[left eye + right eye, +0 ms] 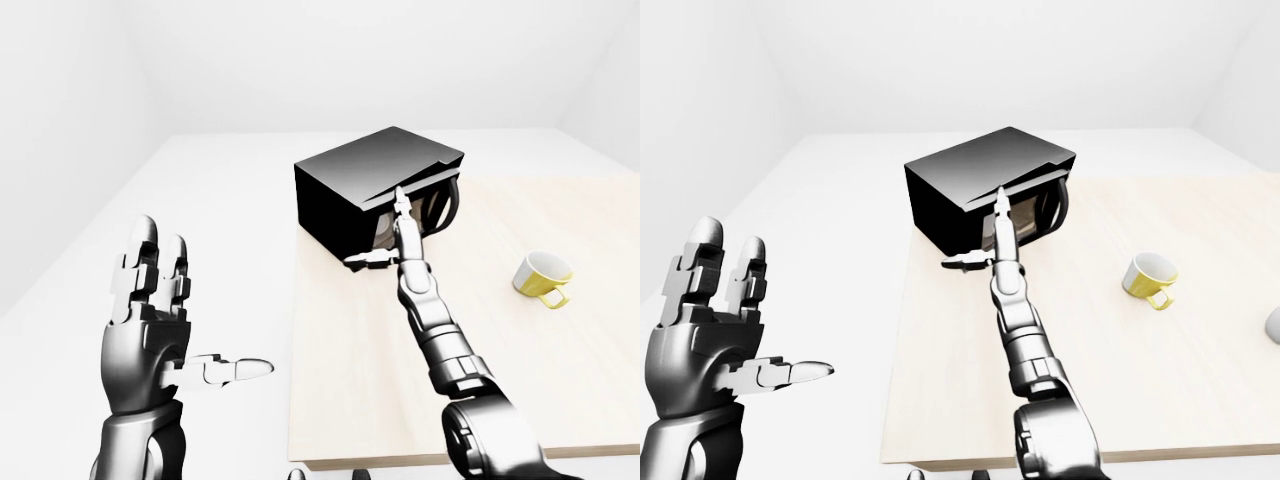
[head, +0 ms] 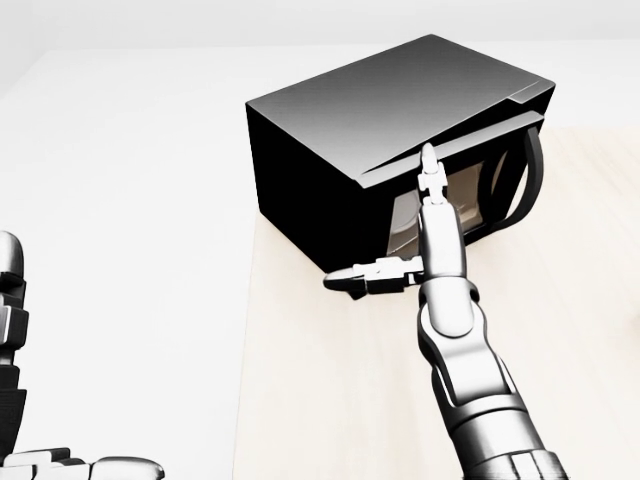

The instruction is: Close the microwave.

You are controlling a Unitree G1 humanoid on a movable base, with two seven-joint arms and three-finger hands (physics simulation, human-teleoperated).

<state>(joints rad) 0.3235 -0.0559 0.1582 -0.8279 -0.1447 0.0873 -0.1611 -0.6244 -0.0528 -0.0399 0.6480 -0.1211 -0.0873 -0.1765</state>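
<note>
Nearest, at the left-eye view's lower left: left hand, raised off the table, fingers spread wide, holding nothing. Beyond, right hand stretched out flat, fingers open, grasping nothing, fingertip touching the door. Farther up the table, microwave, door slightly ajar. To the right, well apart, yellow cup.

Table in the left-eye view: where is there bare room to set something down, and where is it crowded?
Bare: the table stretch between the right arm and the yellow mug, and below the mug to the near edge. Crowded: the top-left corner, where the microwave sits with the right hand at its door.
</note>
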